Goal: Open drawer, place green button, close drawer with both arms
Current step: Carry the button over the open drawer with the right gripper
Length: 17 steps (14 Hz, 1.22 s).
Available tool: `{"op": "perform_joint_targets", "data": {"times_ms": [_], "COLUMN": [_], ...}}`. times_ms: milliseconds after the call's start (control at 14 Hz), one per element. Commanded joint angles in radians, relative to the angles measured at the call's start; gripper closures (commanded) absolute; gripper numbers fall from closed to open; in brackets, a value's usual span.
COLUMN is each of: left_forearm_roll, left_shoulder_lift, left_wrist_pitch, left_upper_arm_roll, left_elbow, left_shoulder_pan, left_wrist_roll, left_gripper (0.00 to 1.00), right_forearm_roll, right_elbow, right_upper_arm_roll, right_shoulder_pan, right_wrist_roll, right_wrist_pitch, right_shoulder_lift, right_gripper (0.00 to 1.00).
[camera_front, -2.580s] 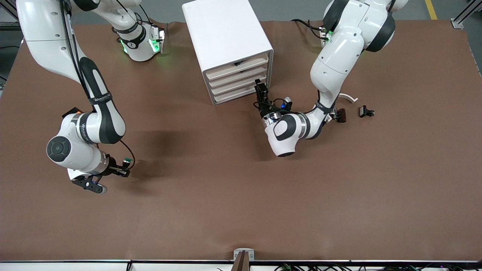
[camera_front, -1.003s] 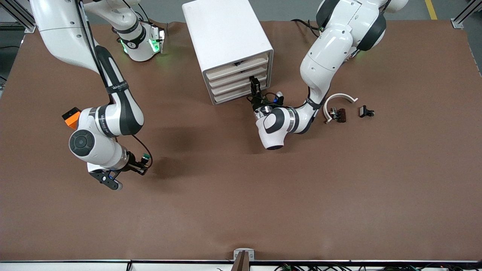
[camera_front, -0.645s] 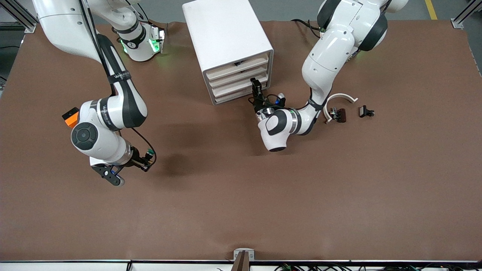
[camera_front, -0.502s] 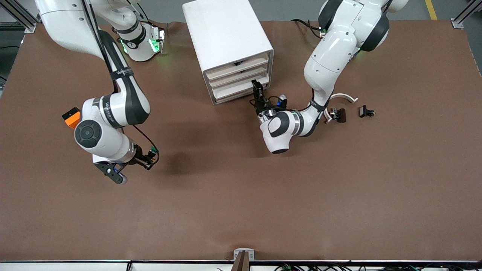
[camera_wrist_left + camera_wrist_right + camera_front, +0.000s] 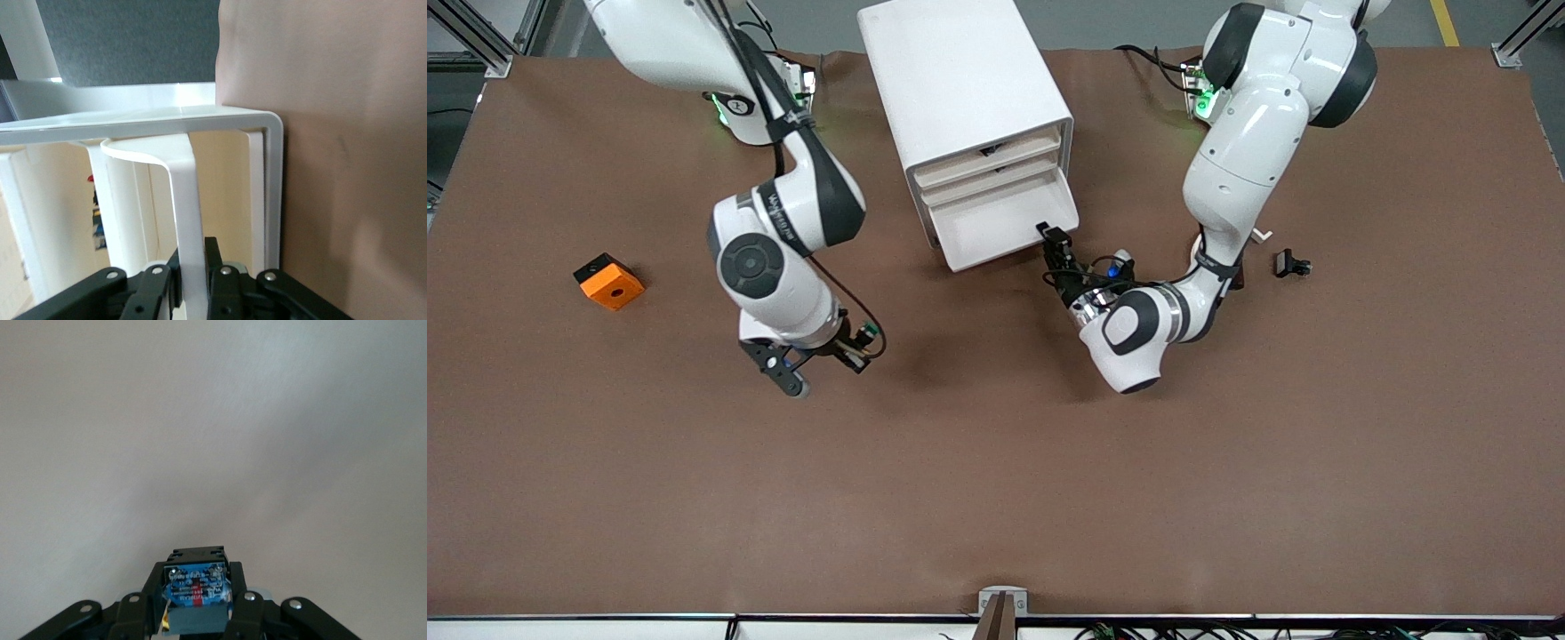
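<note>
The white cabinet (image 5: 956,71) stands at the back middle of the table. Its third drawer (image 5: 996,233) from the top is pulled out, and its white tray is bare. My left gripper (image 5: 1055,237) is shut on the drawer's front edge, at the corner toward the left arm's end. In the left wrist view the fingers (image 5: 230,280) clamp the white front strip (image 5: 183,200). My right gripper (image 5: 861,340) is over the bare brown mat and shut on the button (image 5: 869,334). In the right wrist view the button's blue-labelled base (image 5: 195,587) sits between the fingers.
An orange cube (image 5: 609,281) with a black face lies toward the right arm's end of the table. A small black clip (image 5: 1291,263) lies toward the left arm's end. A white curved band (image 5: 1259,235) is mostly hidden by the left arm.
My left gripper has pulled the drawer out toward the front camera. My right arm has carried the button toward the middle of the table, uncovering the orange cube.
</note>
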Motion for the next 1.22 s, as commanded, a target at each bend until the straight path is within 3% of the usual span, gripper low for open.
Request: {"op": "perform_joint_targets", "data": {"times_ms": [0,358,430,502,573,860,1147], "left_forearm_roll": [-0.003,-0.003,-0.003,-0.003,-0.002,0.004,0.033], "left_shoulder_lift": [0.000,0.000,0.002,0.002,0.000,-0.010,-0.067], "left_wrist_pitch": [0.042,0.042,0.042,0.042,0.042,0.042,0.038], "left_upper_arm_roll": [0.014,0.015,0.014,0.014,0.015,0.014,0.014], "left_elbow": [-0.002,-0.002,-0.002,-0.002,-0.002,-0.001,0.030], "left_shoulder_pan": [0.005,0.005,0.005,0.005,0.003,0.020,0.052], "left_wrist_roll": [0.024,0.024,0.024,0.024,0.024,0.029,0.157], "left_gripper": [0.86,0.81,0.54,0.09,0.00,0.00,0.00], "right_forearm_roll": [0.005,-0.010,-0.007,-0.007,-0.007,-0.012,-0.013], "right_elbow": [0.020,0.041,0.043,0.043,0.041,0.035,0.020], "right_upper_arm_roll": [-0.009,-0.013,-0.012,-0.012,-0.012,-0.013,-0.013], "right_shoulder_pan": [0.079,0.288,0.303,0.325,0.345,0.418,0.472], "right_wrist_roll": [0.142,0.393,0.411,0.417,0.430,0.552,0.606], "right_wrist_pitch": [-0.013,-0.013,-0.013,-0.013,-0.013,-0.010,-0.013], "right_shoulder_lift": [-0.016,-0.005,-0.005,-0.005,-0.005,0.001,0.010], "right_gripper": [1.00,1.00,1.00,1.00,1.00,1.00,1.00]}}
